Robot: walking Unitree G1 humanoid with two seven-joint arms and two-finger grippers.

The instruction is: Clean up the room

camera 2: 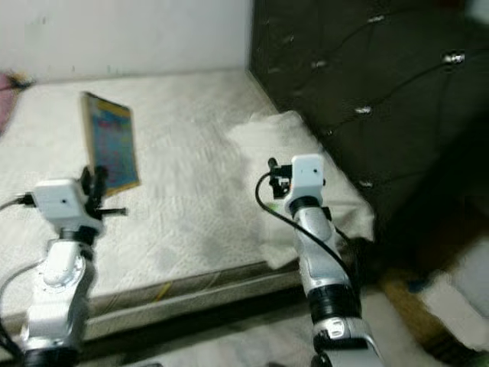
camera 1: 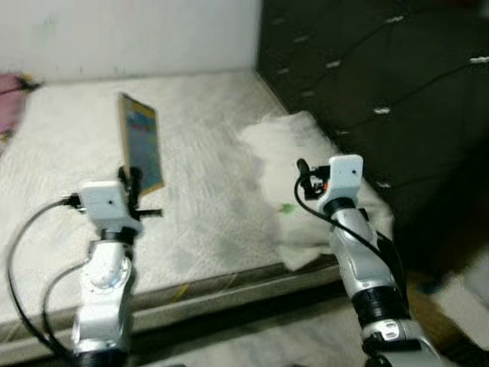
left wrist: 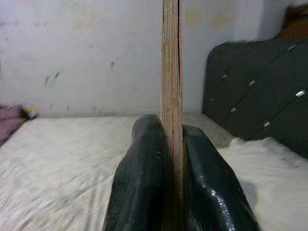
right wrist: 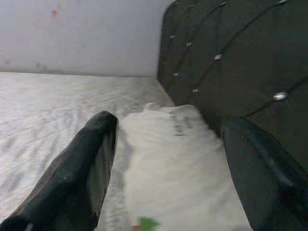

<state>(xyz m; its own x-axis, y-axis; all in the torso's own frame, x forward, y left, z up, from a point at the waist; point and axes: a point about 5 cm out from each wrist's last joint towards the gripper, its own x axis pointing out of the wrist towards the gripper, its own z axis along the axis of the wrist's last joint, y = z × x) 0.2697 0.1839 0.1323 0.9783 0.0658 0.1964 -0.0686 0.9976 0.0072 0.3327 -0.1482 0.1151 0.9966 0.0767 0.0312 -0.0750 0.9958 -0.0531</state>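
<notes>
A thin book (camera 1: 141,141) with a colourful cover stands upright above the mattress (camera 1: 206,122), its lower edge clamped in my left gripper (camera 1: 134,187). In the left wrist view its edge (left wrist: 172,72) runs straight up between the two black fingers (left wrist: 144,159), which are shut on it. My right gripper (right wrist: 168,122) hovers open with nothing between its fingers, over a white pillow (right wrist: 173,163) lying at the bed's right end by the headboard. In the left eye view that gripper (camera 1: 304,172) sits just above the pillow (camera 1: 294,149).
A dark tufted headboard (camera 1: 382,76) rises on the right. A pink cloth (camera 1: 9,99) lies at the bed's far left. A small green scrap (camera 1: 287,207) rests on the pillow. The mattress's front edge (camera 1: 229,283) runs below the arms; blurred pale things (camera 1: 466,298) lie on the floor at right.
</notes>
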